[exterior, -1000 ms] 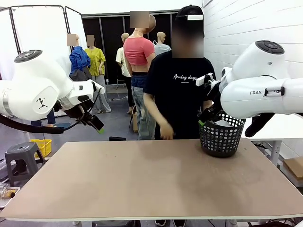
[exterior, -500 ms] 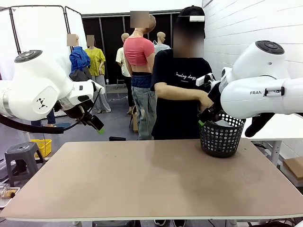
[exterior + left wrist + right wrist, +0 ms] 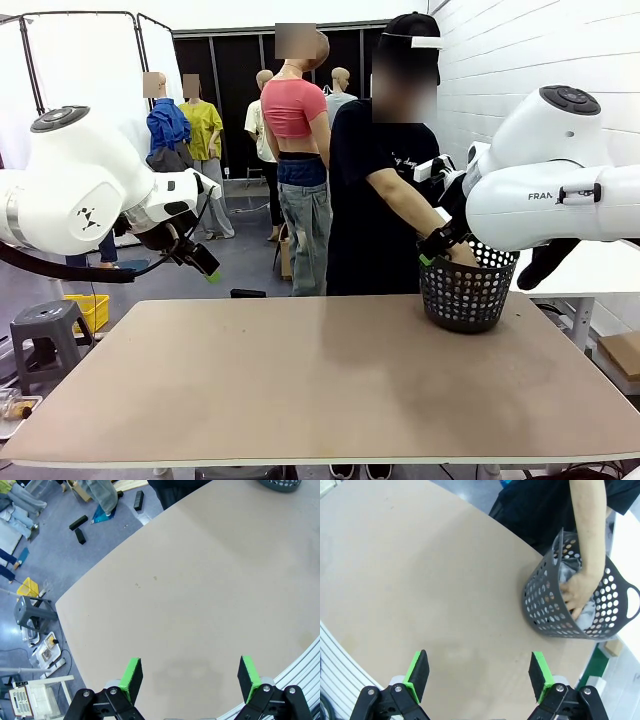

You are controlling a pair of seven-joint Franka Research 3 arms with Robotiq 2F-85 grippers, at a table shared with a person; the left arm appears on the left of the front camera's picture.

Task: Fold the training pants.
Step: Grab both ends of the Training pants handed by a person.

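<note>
Person's hand [image 3: 577,592] just dropped into the far-right basket [image 3: 545,611] onto the pants [image 3: 590,616], can't tell if it's gripping. Left gripper [image 3: 190,672], right gripper [image 3: 479,672] wide open, nothing folded.

Surface [image 3: 300,380]: open board across its left, middle and near side, where you can pass either gripper freely. Basket [image 3: 468,298]: stands at the far right of the surface and blocks that corner. The person's hand [image 3: 576,594] takes up its mouth, and the forearm [image 3: 405,200] slants down over the far rim. Right gripper [image 3: 479,672]: above open board near the basket, jaws wide apart. Left gripper [image 3: 190,672]: above open board, well apart from the basket, jaws wide apart.
</note>
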